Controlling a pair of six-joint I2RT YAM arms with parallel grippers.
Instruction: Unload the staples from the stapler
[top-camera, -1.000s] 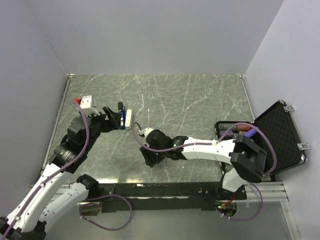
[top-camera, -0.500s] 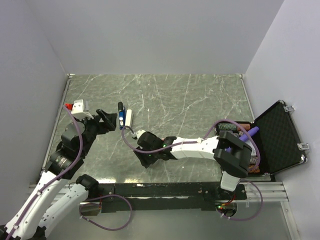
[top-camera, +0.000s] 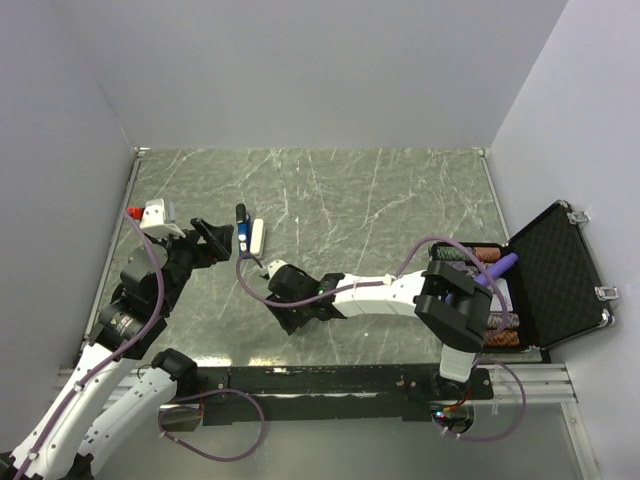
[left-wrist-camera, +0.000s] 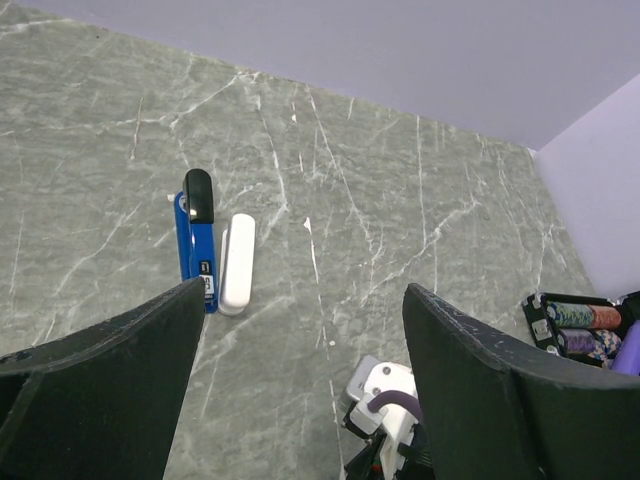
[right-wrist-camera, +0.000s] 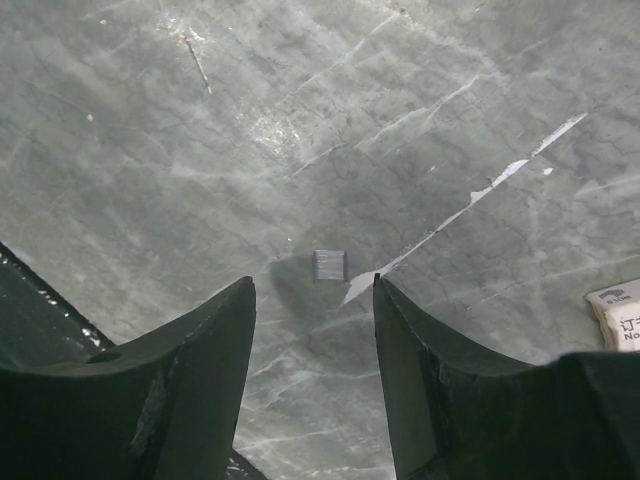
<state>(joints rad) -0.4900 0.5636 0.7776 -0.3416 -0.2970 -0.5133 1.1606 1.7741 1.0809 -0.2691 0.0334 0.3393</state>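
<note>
left claw (left-wrist-camera: 305, 295) held apart | stapler (left-wrist-camera: 197, 240) laid at its 11 o'clock | right claw (right-wrist-camera: 312, 290) spread, staple block (right-wrist-camera: 328, 265) framed between

Grey-green marbled table (top-camera: 400, 210), blue-and-black stapler (left-wrist-camera: 197, 243) lying flat toward the far left corner, white bar (left-wrist-camera: 237, 262) just beside it on its right, small grey block of staples (right-wrist-camera: 328, 265) alone, closer to the near edge.

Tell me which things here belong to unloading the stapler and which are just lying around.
For the job:
- stapler, blue with a black top
- small grey ridged block lying loose, probably staples

Lying about:
- white bar right beside the stapler, role unclear
- open black case at the right edge
</note>
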